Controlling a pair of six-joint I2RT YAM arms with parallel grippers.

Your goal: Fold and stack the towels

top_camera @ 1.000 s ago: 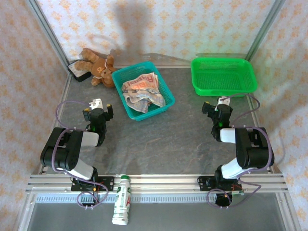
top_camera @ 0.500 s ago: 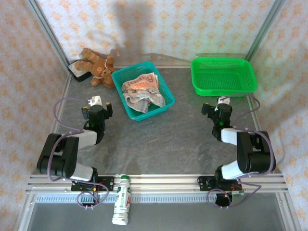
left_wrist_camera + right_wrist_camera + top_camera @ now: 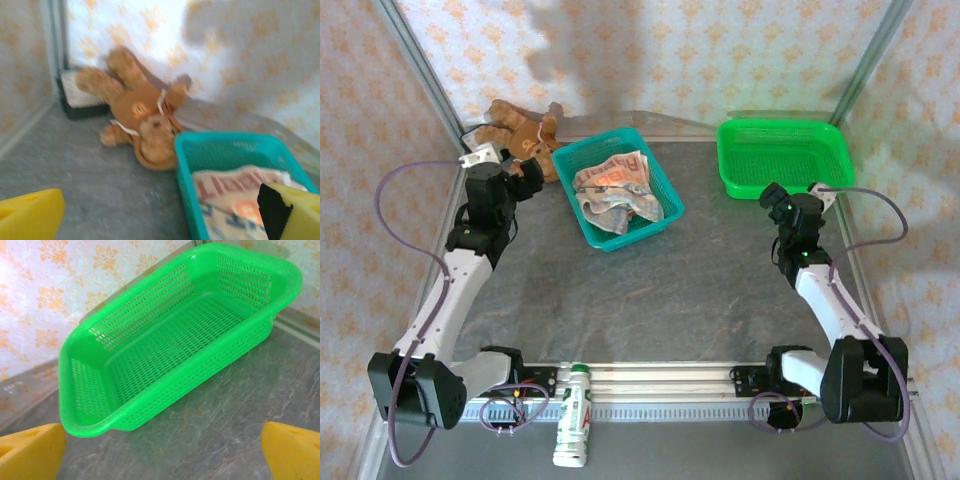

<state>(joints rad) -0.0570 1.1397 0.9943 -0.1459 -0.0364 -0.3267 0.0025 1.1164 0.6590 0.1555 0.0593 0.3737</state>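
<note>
The towels (image 3: 613, 190) lie crumpled in a teal basket (image 3: 665, 218) at the back centre-left, cream with orange-red lettering on top. The left wrist view shows them at the lower right (image 3: 235, 195), inside the basket's rim (image 3: 225, 141). My left gripper (image 3: 515, 167) hovers open just left of the basket, near the teddy bear, with nothing between its yellow fingers (image 3: 30, 215). My right gripper (image 3: 792, 200) is open and empty over the table in front of the green basket (image 3: 785, 187). That basket's near wall (image 3: 165, 390) stands just ahead of the right fingers (image 3: 292, 452).
A brown teddy bear (image 3: 523, 132) lies in the back-left corner against a small black box (image 3: 480, 147); the left wrist view shows the bear (image 3: 145, 117) touching the teal basket. A white bottle (image 3: 572, 415) lies on the front rail. Patterned walls enclose the table.
Both arms have stretched out from their folded pose. The left gripper went back and left toward the bear; the right gripper went back toward the green basket. Both stayed open.
</note>
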